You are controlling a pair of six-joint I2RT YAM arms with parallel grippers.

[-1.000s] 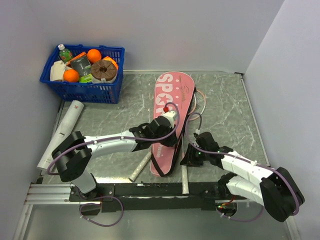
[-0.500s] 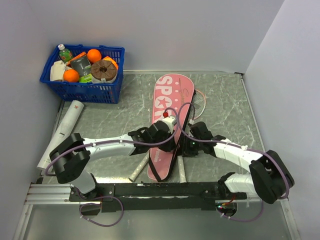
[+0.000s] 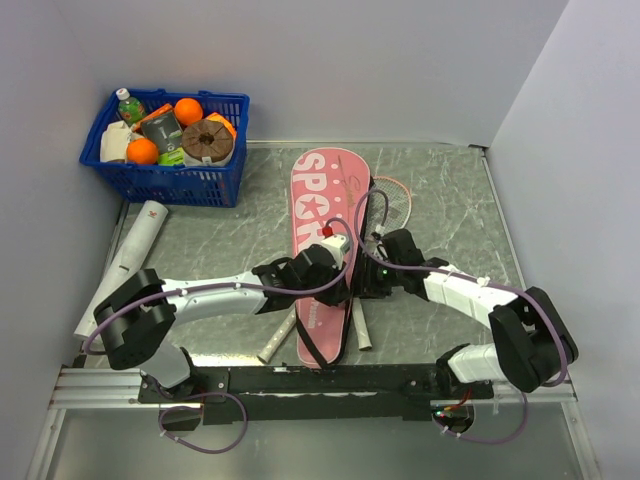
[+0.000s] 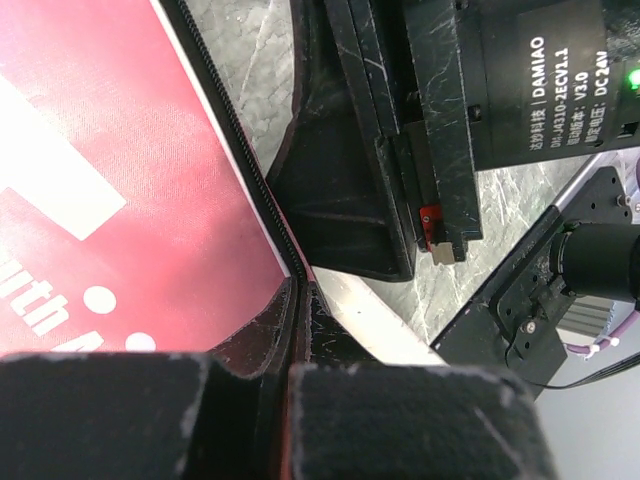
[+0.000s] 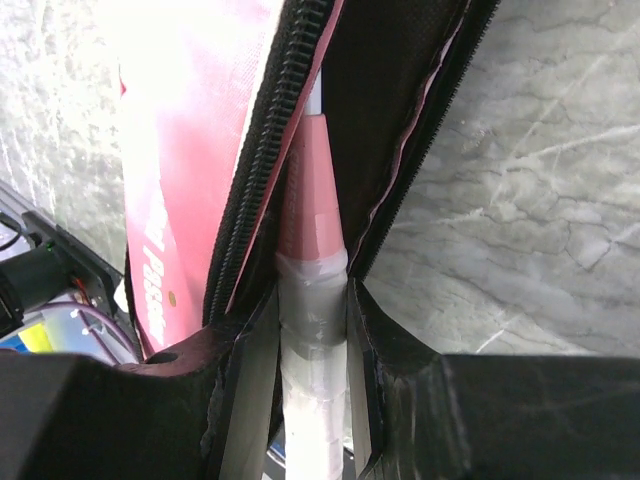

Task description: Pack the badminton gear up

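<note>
Racket bag [image 3: 322, 215] lies lengthwise mid-worktop [image 3: 450, 200]. The left claw [image 4: 297, 325] is clenched on its zip edge, seemingly to keep the mouth open; just beside, the right claw [image 5: 312, 310] grasps a racket handle [image 5: 312, 350] aimed into that gap.

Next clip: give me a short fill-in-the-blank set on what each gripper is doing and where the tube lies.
1. The left gripper is ____ on the zipper edge of the pink racket bag.
2. The right gripper holds a ____ by its whitish handle at the bag's open mouth.
3. The white tube lies on the table's ____ side, near the blue basket.
Missing: shut; racket; left.
</note>
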